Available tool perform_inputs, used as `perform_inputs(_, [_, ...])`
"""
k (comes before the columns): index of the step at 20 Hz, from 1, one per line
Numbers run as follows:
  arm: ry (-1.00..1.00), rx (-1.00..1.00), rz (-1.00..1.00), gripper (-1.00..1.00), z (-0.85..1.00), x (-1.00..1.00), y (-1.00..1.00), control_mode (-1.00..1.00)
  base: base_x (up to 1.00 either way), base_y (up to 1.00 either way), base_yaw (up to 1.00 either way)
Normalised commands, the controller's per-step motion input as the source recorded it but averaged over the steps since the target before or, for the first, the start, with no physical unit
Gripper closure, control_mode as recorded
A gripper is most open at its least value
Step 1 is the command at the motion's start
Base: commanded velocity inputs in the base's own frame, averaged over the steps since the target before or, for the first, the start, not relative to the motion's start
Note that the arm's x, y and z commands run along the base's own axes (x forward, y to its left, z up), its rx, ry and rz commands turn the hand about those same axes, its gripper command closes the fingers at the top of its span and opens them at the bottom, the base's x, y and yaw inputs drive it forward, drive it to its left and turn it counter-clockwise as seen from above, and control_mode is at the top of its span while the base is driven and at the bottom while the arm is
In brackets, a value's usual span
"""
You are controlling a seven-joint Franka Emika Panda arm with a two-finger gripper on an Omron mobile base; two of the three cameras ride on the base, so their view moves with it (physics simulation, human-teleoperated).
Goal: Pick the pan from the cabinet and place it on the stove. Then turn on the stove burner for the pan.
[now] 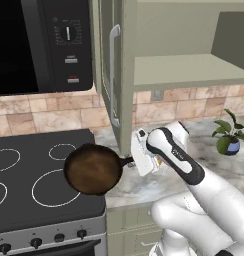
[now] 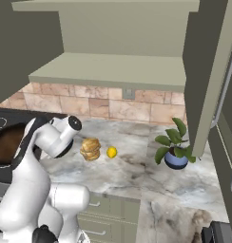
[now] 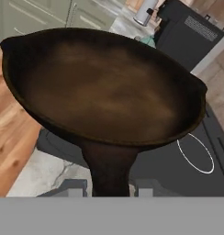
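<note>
Above black stove [image 1: 24, 210], gripper [image 1: 136, 161] pinches heavy, rigid pan [image 1: 92, 169] by its thin handle, likely tip-prone.

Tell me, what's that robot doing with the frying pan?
The white robot arm is carrying the pan by its handle, with the gripper and its jaws shut on it. The pan hangs in the air over the right edge of the stove, above a big white ring burner. It isn't set down yet. The cabinet it should have come from stands open, its shelf bare.
</note>
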Motion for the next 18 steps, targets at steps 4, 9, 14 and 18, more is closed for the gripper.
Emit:
perform_inputs(4, [0.09, 0.00, 0.00, 1.00, -0.25, 0.13, 0.40, -1.00, 0.00, 0.00, 0.00])
perform_inputs(9, [0.07, 0.00, 0.00, 1.00, -0.26, 0.14, 0.35, -1.00, 0.00, 0.00, 0.00])
perform_inputs(14, [0.05, 0.00, 0.00, 1.00, -0.28, 0.15, 0.32, -1.00, 0.00, 0.00, 0.00])
perform_inputs(18, [0.03, 0.00, 0.00, 1.00, -0.30, 0.14, 0.29, -1.00, 0.00, 0.00, 0.00])
